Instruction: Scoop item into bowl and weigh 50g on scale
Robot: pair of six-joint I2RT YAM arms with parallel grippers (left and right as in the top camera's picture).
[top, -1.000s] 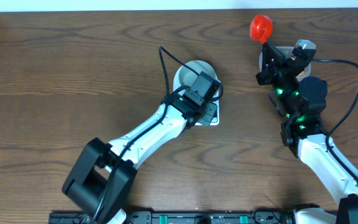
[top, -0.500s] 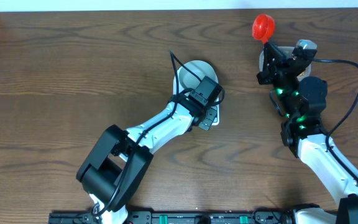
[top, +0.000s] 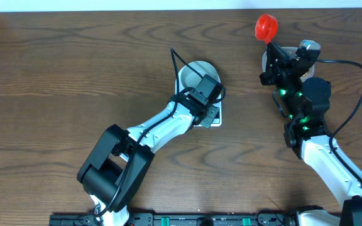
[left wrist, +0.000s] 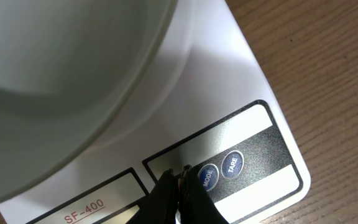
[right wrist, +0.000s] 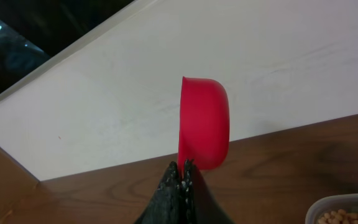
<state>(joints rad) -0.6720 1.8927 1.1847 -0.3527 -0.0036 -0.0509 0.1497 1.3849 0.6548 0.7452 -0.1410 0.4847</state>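
I see almost no change from half a second ago. Left gripper (left wrist: 179, 180) pinched shut, empty, tips just beside blue MODE button (left wrist: 207, 177) on white rectangular digital scale (left wrist: 253, 134); pale round bowl (left wrist: 61, 56) sits on scale. Right gripper (right wrist: 182, 171) clamped on red plastic scoop (right wrist: 205, 121), raised near small tan round beans (right wrist: 344, 216).

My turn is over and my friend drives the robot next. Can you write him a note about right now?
Left hand: shut, empty, tips by the scale's MODE button.
Right hand: shut on the red scoop, held up near the tub of beans.
Bowl: on the scale; no beans seen in its visible part.
Done: bowl placed. Left: scoop beans into bowl until 50g.
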